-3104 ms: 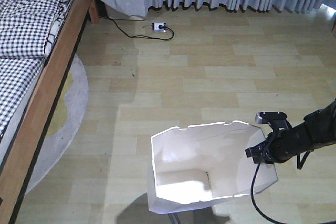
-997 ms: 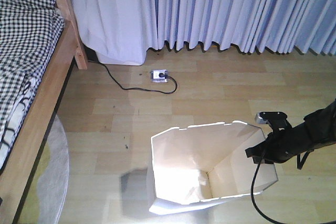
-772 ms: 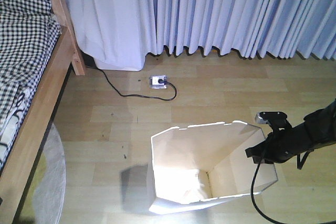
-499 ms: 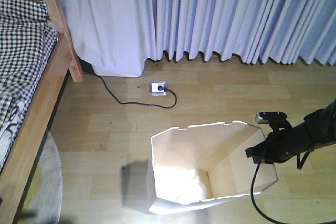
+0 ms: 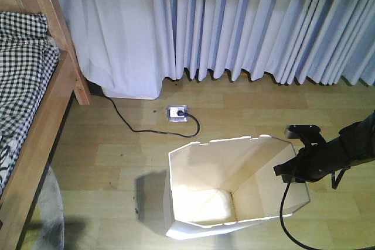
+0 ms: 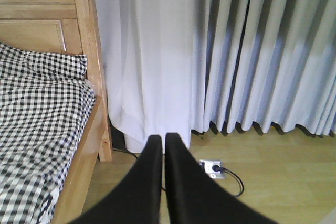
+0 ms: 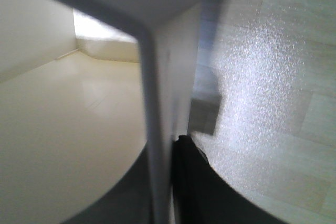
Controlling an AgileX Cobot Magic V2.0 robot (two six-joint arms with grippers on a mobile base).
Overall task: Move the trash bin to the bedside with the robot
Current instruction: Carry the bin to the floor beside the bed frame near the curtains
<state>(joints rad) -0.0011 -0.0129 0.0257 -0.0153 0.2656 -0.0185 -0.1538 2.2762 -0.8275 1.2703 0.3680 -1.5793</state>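
The white trash bin with its angular rim and cream inside hangs at the bottom middle of the front view. My right gripper, on a slim black arm with a trailing cable, is shut on the bin's right rim. In the right wrist view the bin wall stands between the two dark fingers. The bed, wooden frame and checked bedding, runs along the left edge; it also shows in the left wrist view. My left gripper is shut and empty, pointing at the curtain.
Long pale curtains hang across the back wall. A white power strip with a black cable lies on the wooden floor beyond the bin. A pale round rug edge shows by the bed at bottom left.
The whole view has moved forward towards the curtains: the power strip and bedpost have slid down the frame and the rug has nearly left the view. The bin stays held in the right gripper.
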